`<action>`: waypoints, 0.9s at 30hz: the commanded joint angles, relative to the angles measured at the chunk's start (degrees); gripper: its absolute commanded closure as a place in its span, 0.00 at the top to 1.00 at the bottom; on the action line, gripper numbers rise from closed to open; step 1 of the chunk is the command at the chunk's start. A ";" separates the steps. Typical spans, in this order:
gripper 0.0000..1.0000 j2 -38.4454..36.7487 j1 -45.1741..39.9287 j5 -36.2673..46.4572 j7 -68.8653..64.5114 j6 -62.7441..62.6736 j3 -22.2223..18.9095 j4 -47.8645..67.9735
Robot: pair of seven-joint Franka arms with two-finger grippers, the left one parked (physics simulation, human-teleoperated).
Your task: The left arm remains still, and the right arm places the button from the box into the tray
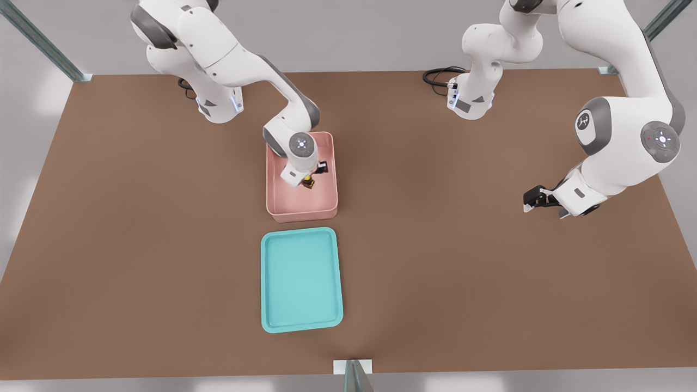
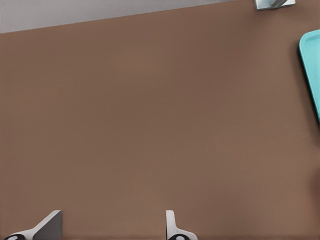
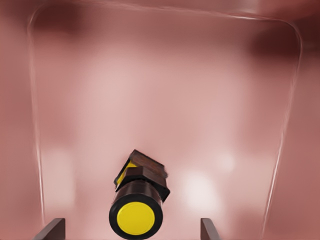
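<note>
Pink box (image 1: 301, 209) walls ring your gripper (image 3: 132, 235) — jaws apart, straddling the button (image 3: 136, 210). You're at the grasp: close, lift clear, then carry near to the tray (image 1: 301, 280).

Brown table (image 1: 136, 245): box (image 1: 302, 209), tray (image 1: 301, 324).
</note>
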 commanded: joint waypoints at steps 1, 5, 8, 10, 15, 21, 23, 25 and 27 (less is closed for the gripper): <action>1.00 -0.04 0.00 -0.13 15.66 6.71 0.00 -0.84; 1.00 -0.31 -0.17 -0.30 15.66 7.15 -0.88 -2.43; 1.00 -0.31 -0.26 -0.74 15.66 7.23 -1.31 -3.30; 0.95 -0.31 -0.26 -0.74 15.75 7.23 -1.31 -3.31; 0.73 0.13 0.00 -0.48 18.21 7.32 -1.40 -2.52; 0.36 0.31 0.00 -0.48 19.00 7.32 -1.49 -2.16; 0.36 -1.36 -0.44 -0.48 19.00 6.88 -1.58 -2.16; 0.36 -4.70 -1.40 -0.48 19.26 4.96 -1.67 -1.64; 0.36 -7.51 -3.42 -0.57 19.17 -0.49 -1.67 1.08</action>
